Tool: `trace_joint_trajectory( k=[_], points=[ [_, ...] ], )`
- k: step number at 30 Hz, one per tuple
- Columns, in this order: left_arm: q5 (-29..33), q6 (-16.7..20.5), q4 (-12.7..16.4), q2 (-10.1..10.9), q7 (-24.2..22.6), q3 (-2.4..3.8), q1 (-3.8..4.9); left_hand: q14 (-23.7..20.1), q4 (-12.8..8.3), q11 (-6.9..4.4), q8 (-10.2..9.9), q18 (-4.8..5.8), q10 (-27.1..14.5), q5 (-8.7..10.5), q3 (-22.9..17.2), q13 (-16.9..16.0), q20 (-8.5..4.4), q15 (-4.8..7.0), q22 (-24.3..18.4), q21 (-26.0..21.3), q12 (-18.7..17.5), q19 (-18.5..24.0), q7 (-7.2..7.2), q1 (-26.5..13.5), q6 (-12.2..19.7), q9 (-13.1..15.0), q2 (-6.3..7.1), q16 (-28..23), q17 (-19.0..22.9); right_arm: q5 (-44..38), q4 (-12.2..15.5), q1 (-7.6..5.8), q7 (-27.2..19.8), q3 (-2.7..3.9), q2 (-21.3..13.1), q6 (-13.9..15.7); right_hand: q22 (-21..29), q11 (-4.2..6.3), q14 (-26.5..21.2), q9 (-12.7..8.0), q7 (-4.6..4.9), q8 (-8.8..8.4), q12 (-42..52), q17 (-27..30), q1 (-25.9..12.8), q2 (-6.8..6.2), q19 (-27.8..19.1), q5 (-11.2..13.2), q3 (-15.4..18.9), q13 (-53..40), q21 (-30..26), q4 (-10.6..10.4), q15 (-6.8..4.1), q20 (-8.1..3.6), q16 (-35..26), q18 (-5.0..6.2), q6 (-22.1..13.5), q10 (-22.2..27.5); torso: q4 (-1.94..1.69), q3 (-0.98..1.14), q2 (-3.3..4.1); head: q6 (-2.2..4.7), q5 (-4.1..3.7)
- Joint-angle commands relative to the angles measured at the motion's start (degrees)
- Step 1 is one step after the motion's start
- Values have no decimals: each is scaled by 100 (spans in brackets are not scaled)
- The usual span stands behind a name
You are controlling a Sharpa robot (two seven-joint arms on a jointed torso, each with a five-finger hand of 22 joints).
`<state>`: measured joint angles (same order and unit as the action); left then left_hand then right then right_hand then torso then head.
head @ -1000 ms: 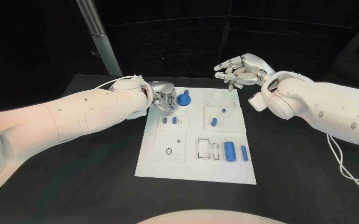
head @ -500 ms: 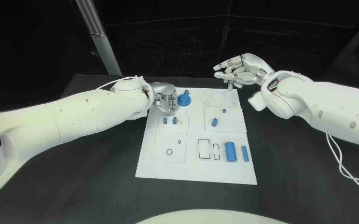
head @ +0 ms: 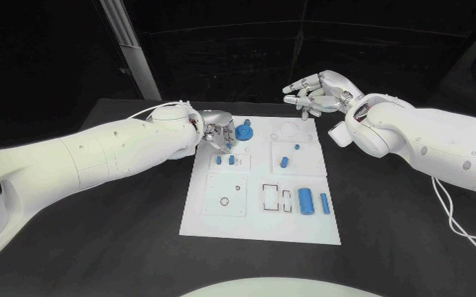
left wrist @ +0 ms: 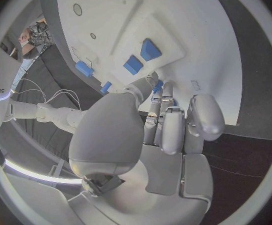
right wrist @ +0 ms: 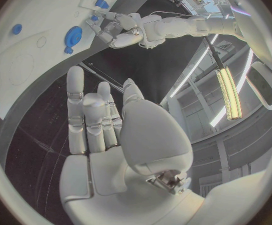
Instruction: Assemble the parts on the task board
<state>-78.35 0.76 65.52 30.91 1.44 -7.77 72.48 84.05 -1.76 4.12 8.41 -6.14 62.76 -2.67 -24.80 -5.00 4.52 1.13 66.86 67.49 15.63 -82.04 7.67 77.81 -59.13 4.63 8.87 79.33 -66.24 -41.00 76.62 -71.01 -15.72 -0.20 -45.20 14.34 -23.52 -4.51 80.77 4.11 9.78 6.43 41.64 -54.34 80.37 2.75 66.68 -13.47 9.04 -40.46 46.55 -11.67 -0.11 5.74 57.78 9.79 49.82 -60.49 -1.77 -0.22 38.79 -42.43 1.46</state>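
The white task board (head: 258, 225) lies in the middle of the black table. My left hand (head: 217, 133) hovers over its far left corner, fingers curled, pinching a small blue part (left wrist: 156, 86) at its fingertips. Just beside it a round blue part (head: 244, 132) with a knob stands on the board. Two small blue pieces (head: 224, 161) lie below the hand, another blue piece (head: 284, 162) sits in the right square plate, and a blue cylinder (head: 305, 201) with a thin blue pin (head: 323, 203) lies near the board's right edge. My right hand (head: 319, 94) floats beyond the far edge, fingers apart, holding nothing.
A pale metal post (head: 124, 36) rises behind the table's far left. Bare black table (head: 119, 242) lies on both sides of the board. Recesses with dark outlines (head: 272, 198) sit on the board's near half.
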Motion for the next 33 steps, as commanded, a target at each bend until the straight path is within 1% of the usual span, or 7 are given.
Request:
trace_joint_trajectory(
  k=[1,13,23,26,29,32,33],
  points=[
    [23,-33,2,-5,73,1,5,72,-15,18,-40,68,-87,-13,56,2,36,-52,-13,-32,-18,26,6,-48,60,-17,11,-37,13,1,-1,-10,-55,3,4,-26,8,-10,3,5,-1,20,25,-10,14,27,34,-33,8,6,-33,29,3,7,-15,77,-56,45,1,-1,0,-8,3],
    [57,17,56,53,66,1,5,51,-40,66,-95,50,-354,-15,177,-31,80,-92,-72,-108,31,54,12,-51,180,-50,47,-55,73,1,-25,-10,-51,3,4,-36,11,-10,1,5,-1,23,28,-4,26,30,37,-33,14,13,-39,34,3,7,-25,77,-57,48,-3,-3,-2,-25,-11],
    [262,361,298,334,-65,12,22,65,-45,80,-122,51,-448,-16,216,-61,95,-103,-56,-98,97,43,40,-42,241,-63,25,-30,39,-77,-178,-9,-64,3,3,15,18,-15,-26,1,5,17,24,64,48,25,35,-33,24,25,-52,48,6,8,-101,76,-78,70,-1,-6,-11,1,-27],
    [446,557,354,428,-149,38,42,65,-48,94,-157,45,-530,-19,240,-82,105,-114,-80,-127,145,47,63,-35,314,-73,12,-30,54,-169,-269,-8,-52,2,3,27,25,-15,-29,2,6,22,14,54,101,25,37,-35,23,42,-64,80,7,9,-104,76,-82,97,-5,-11,-17,10,-30],
    [630,696,365,532,-229,115,60,62,-42,112,-179,39,-617,-21,243,-98,118,-128,-103,-157,192,52,94,-25,368,-75,-27,-35,75,-383,-377,-5,58,2,0,-32,22,2,55,10,-8,52,-102,-164,342,70,106,-31,-50,156,-49,219,-15,-9,90,82,-61,197,-9,-7,-11,11,-66],
    [761,822,348,630,-296,154,71,62,-32,139,-191,25,-722,-20,244,-101,133,-147,-169,-229,216,72,124,-22,406,-75,-54,-37,88,-807,-440,2,323,1,-12,-179,-19,0,174,23,-4,118,-483,-397,574,140,260,52,-160,494,43,348,-28,-37,310,72,22,372,-11,-10,-17,36,-79],
    [850,868,343,663,-330,162,76,65,-29,149,-192,11,-770,-21,233,-96,138,-155,-229,-291,215,92,134,-13,414,-74,-72,-34,84,-1010,-452,5,442,1,-18,-261,-30,-5,189,32,-5,153,-650,-388,637,154,288,20,-199,633,64,382,-29,-48,304,78,81,447,0,-3,-11,47,-71]
  ],
)
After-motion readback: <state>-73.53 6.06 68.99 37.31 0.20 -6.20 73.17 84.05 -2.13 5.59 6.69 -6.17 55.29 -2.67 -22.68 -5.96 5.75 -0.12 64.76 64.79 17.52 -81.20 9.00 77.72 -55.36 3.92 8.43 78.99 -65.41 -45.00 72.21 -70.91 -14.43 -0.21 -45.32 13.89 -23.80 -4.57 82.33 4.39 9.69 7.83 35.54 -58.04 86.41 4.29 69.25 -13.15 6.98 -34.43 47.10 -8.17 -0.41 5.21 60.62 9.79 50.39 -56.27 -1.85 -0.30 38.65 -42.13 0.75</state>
